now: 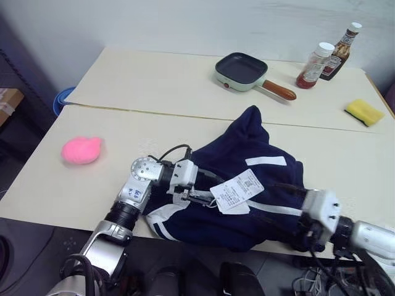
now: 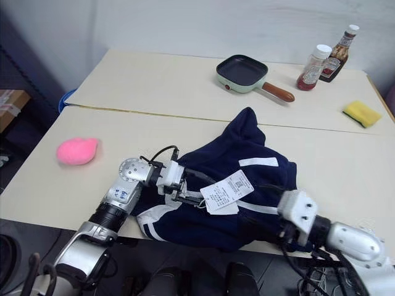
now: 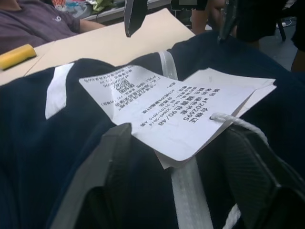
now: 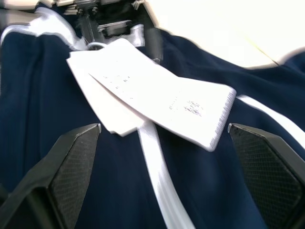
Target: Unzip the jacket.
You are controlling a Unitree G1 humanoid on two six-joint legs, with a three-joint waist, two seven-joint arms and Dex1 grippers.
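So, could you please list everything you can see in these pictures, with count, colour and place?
jacket: one, navy with white stripes, near table edge
paper tags: white, lying on the jacket's zipper line
plush toy: one, pink, left on near table
frying pan: one, pale green, brown handle, far table
sauce bottles: two, side by side, far table right
sponge: one, yellow, far right
tables: two, cream, pushed together
left gripper: open, at the tags
right gripper: open, over the jacket
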